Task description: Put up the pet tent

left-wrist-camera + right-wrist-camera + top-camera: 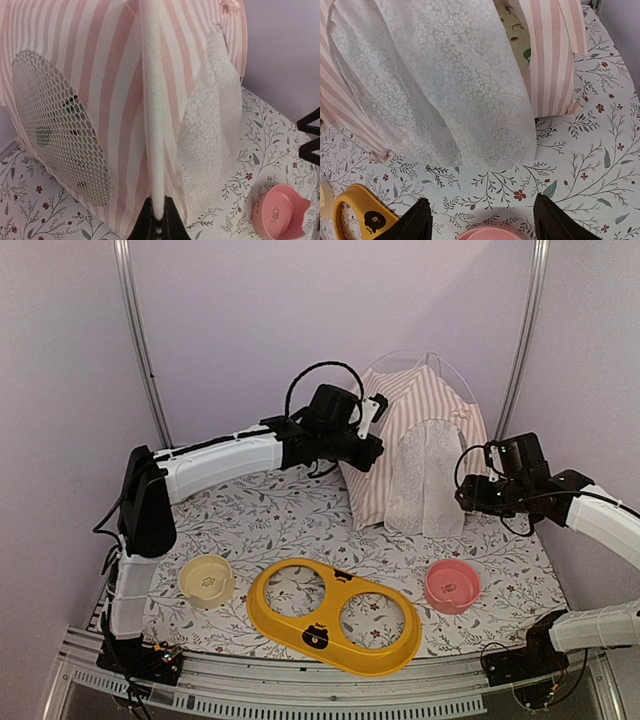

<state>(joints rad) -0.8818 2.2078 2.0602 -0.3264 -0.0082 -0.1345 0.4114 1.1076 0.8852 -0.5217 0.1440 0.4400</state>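
One pet tent [420,445] stands upright at the far side of the bench [260,515], striped pink and white, with its peak close to the back wall. Its lace curtain [430,475] hangs over the front opening, facing the arms, and its hem reaches the floral cloth. On the tent's left flank, the left wrist view shows an oval mesh window [60,130] and a white pole [152,100] running up the corner seam.

The left claw [157,220] meets the tent at its left edge. Its fingers are closed together on that white pole. The right claw [485,222] hovers low just to the right of the tent, pointing at the curtain hem. Its fingers [420,220] are spread apart, grip nothing, and do not touch the fabric.

In front of the tent and slightly right lies a pink bowl [452,585], which appears under the right claw in the right wrist view. A yellow two-hole feeder frame [333,615] lies flat in front of the tent, nearer the bench's front edge. A cream bowl [206,580] sits in front of the tent and well to its left, just beside the frame's left end.
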